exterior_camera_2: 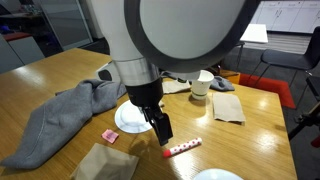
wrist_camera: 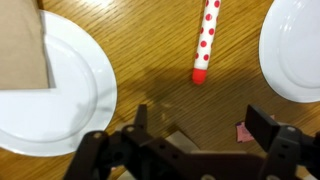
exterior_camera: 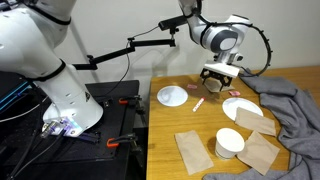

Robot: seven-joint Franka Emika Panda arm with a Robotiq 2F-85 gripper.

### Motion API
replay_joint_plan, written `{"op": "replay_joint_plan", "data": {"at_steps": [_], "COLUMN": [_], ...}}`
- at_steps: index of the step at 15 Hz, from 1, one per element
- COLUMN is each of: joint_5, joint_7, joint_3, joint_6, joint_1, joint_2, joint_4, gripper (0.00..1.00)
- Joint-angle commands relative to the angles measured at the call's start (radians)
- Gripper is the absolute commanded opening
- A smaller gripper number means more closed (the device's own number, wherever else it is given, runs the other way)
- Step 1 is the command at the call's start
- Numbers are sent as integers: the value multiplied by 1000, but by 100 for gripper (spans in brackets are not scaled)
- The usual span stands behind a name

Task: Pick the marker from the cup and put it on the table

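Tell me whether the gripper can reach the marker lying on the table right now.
Probably yes. The marker lies uncovered on the table between two white plates, and the open gripper hangs close by with nothing between.

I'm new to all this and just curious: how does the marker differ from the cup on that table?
The marker is a thin stick, white with red dots and a red tip; the cup is round and plain white. The marker lies flat on the table, while the cup stands upright. Both are mostly white and rest on the same table.
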Motion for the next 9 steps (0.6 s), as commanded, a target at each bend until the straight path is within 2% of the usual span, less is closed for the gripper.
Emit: {"op": "replay_joint_plan", "data": {"at_steps": [1,9], "joint_5": [-30,-13], "joint_7": [37,21], "joint_3": [-11,8], "joint_6": [26,60], "joint_1": [11,0], "joint_2": [-128,-365], "joint_4": [-97,-260], "gripper": [100,100]}}
